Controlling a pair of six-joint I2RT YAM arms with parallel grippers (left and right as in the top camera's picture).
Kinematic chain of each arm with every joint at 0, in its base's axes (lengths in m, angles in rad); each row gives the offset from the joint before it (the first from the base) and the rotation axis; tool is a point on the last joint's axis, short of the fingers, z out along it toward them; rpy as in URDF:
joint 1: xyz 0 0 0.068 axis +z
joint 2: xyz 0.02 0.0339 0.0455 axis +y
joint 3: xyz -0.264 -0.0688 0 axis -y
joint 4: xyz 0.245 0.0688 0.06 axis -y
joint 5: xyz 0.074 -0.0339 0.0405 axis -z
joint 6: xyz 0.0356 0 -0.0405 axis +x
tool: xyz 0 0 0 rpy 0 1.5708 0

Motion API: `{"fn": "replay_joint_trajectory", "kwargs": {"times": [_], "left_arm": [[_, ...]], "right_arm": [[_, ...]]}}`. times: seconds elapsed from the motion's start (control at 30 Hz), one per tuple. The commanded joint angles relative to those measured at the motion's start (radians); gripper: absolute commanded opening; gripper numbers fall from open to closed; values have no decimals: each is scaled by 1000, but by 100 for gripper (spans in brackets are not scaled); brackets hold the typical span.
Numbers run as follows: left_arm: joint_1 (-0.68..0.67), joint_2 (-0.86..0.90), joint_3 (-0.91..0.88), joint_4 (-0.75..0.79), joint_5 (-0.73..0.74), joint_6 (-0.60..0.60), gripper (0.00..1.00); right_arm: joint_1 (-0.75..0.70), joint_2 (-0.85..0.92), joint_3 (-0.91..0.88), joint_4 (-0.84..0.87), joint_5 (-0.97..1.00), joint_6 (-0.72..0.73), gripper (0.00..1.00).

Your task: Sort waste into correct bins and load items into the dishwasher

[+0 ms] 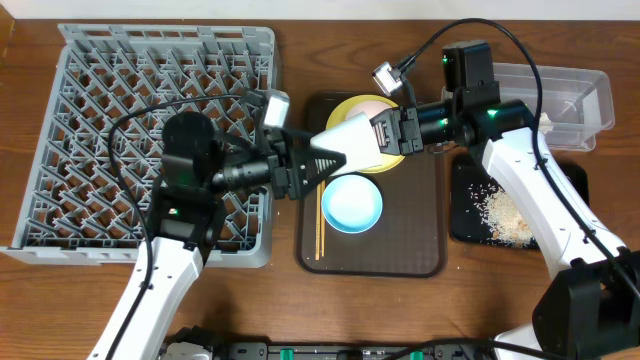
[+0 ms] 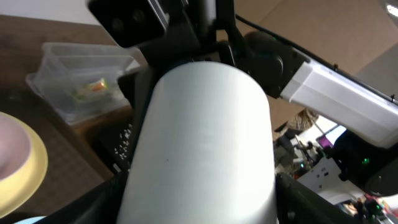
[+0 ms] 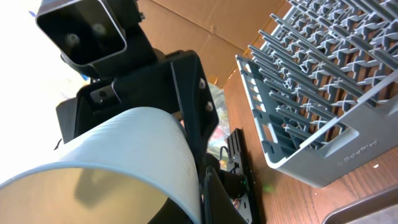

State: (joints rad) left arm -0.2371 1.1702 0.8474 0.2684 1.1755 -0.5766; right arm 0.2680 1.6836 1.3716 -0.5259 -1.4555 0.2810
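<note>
Dish rack point(image 1: 100, 150), grey, far left of table; no dishes seen in it. Left gripper point(image 1: 318, 160) reaches right from the rack's edge, jaws open around the narrow end of the white cup point(image 1: 352, 140). Cup held on its side in the air above the brown tray point(image 1: 400, 230). On that tray: chopsticks point(image 1: 320, 225) along the left edge, blue bowl point(image 1: 352, 203) just beside them, yellow plate point(image 1: 343, 110) at the back, partly hidden under the cup. Right gripper point(image 1: 385, 135) meets the cup's wide rim; cannot tell whether its jaws grip. Black tray point(image 1: 465, 215) further right holds rice-like crumbs point(image 1: 505, 215). Clear tub point(image 1: 570, 95), far right, holds the snack wrapper point(image 2: 93, 87).
</note>
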Motion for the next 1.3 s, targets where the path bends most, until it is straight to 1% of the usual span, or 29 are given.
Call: {"fn": "replay_joint_trajectory", "kwargs": {"times": [0.0, 0.27, 0.47, 0.57, 0.6, 0.63, 0.67, 0.7, 0.77, 0.8, 0.9, 0.93, 0.97, 1.1, 1.27], "left_arm": [[-37, -7, 7, 7, 110, -5, 75], [-37, -7, 7, 7, 89, -5, 75], [-37, -7, 7, 7, 89, -4, 67], [-37, -6, 8, 7, 88, 0, 61], [-37, -6, 7, 7, 88, 0, 59], [-37, -6, 7, 7, 88, 2, 59], [-37, -6, 8, 7, 88, 11, 56], [-37, -6, 7, 6, 88, 36, 52], [-37, -6, 7, 6, 88, 69, 49], [-36, -6, 7, 6, 84, 91, 44], [-24, -6, 7, 2, 62, 96, 41], [-3, -6, 7, -2, 62, 119, 37], [11, -6, 7, -6, 62, 124, 35], [73, -6, 7, -53, 63, 124, 33], [148, -7, 7, -117, 63, 136, 32]], "right_arm": [[2, -2, 9, 7, 66, 3, 1], [2, -2, 9, 7, 66, 4, 1], [2, -2, 9, 7, 66, 3, 1], [2, -2, 9, 7, 66, 3, 1], [2, -2, 9, 7, 62, 3, 2], [2, -2, 9, 7, 59, 3, 6], [2, -2, 9, 7, 59, 3, 8], [2, -2, 9, 7, 59, 3, 13], [2, -2, 9, 7, 59, 3, 17], [0, -2, 9, 6, 59, 3, 21], [-6, -2, 9, 6, 58, 4, 25], [-18, -2, 9, 5, 57, 5, 28], [-26, -2, 9, 5, 50, 12, 29], [-67, -2, 9, 2, 28, 15, 35], [-139, -2, 9, -27, 29, 14, 38]]}}
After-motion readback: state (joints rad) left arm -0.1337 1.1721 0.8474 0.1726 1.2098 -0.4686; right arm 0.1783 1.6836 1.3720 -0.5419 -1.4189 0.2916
